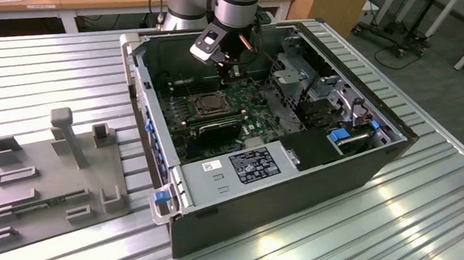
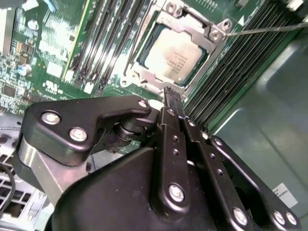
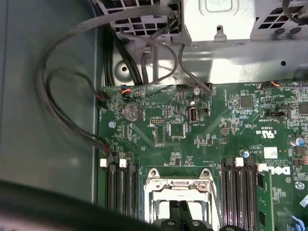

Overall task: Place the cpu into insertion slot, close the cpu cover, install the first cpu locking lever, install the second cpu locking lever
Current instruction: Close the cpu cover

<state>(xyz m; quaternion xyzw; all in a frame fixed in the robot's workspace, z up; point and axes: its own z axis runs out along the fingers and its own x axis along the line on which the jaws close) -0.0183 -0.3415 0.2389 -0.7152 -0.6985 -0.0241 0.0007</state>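
The cpu (image 2: 174,54) lies flat in the insertion slot (image 1: 209,104) on the green board inside the open computer case. The cpu cover (image 2: 202,34), a silvery frame, lies down around the chip; it also shows in the first wrist view as the cpu cover (image 3: 179,183). A thin metal locking lever (image 2: 269,30) sticks out from one corner of the socket over the memory slots. My gripper (image 2: 168,92) is shut with nothing between its fingers. It hangs just above the socket's edge. In the exterior view, the gripper (image 1: 231,73) sits a little behind the socket.
Long black memory slots (image 3: 120,187) flank the socket on both sides. Loose black cables (image 3: 62,96) and a metal drive cage (image 1: 289,79) stand close by inside the case walls (image 1: 145,81). A grey fixture plate (image 1: 48,184) lies on the slatted table at the exterior view's left.
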